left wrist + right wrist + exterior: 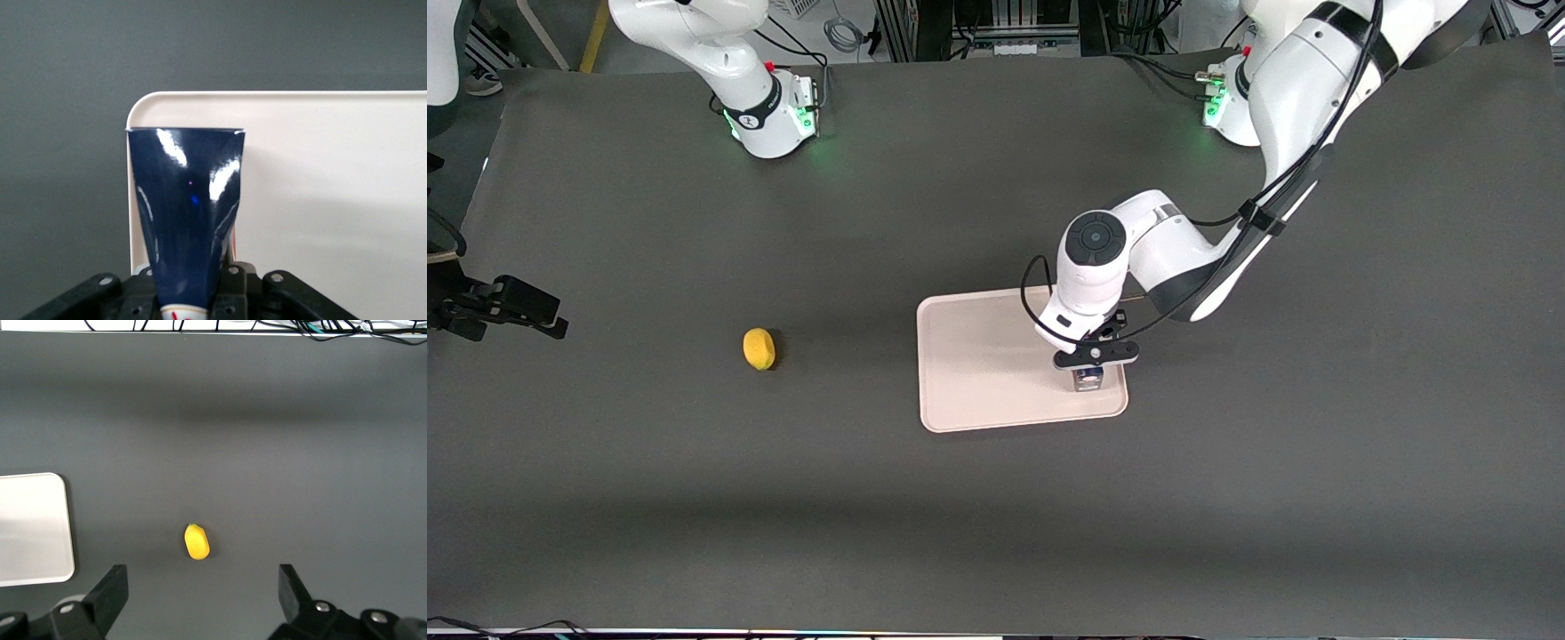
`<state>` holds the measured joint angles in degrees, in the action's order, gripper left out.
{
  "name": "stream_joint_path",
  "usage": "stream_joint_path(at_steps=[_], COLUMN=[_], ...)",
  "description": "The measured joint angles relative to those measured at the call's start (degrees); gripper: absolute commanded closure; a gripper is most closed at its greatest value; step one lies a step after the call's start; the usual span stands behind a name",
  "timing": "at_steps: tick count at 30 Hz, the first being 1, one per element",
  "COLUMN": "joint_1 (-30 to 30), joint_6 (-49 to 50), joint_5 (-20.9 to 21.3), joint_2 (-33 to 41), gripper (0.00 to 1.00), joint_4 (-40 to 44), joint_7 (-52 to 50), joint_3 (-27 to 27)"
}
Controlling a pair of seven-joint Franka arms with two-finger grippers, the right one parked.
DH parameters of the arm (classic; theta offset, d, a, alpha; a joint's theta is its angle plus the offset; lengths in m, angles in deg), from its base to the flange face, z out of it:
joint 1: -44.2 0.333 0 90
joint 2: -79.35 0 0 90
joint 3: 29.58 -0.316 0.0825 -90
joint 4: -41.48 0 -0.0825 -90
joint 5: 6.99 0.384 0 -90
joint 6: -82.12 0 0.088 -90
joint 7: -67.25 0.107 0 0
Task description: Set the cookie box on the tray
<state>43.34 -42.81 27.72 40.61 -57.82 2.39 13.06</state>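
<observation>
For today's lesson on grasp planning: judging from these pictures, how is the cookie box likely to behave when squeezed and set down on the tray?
The cookie box looks pinched where the gripper holds it, so it is probably thin, light card that dents easily. Its glossy face may be somewhat slippery. Held on end over a corner of the tray, the narrow box could tip when released.

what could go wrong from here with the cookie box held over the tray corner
The hand grips the cookie box upright, right at the tray corner toward the working arm. Released here, the box may tip over the rim onto the table. The carton already looks pinched inward, so the squeeze may dent it.
</observation>
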Motion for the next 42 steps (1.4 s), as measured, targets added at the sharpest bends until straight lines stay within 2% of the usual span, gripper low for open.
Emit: stream_joint_path(at_steps=[9,12,14,15,18,21,24,42], joint_1=[-0.23,-0.23,-0.23,-0.23,-0.23,-0.23,-0.23,0.19], joint_6=[-0.34,-0.79,-1.07,-1.2,-1.49,-1.59,-1.62,-1.62], joint_5=[0.99,1.75,1.95,2.0,2.09,2.16,2.2,2.41], joint_2=[-0.39,-0.39,-0.4,-0.4,-0.41,-0.41,-0.41,-0.29], gripper=[0.75,0.6,0.39,0.34,0.31,0.11,0.0,0.0], joint_4=[-0.85,-1.03,-1.2,-1.3,-1.47,-1.48,-1.48,-1.27], joint_7=[-0.65,-0.76,-0.84,-0.87,-0.97,-1.02,-1.06,-1.13], joint_3=[0.11,0.11,0.11,0.11,0.11,0.11,0.11,0.1])
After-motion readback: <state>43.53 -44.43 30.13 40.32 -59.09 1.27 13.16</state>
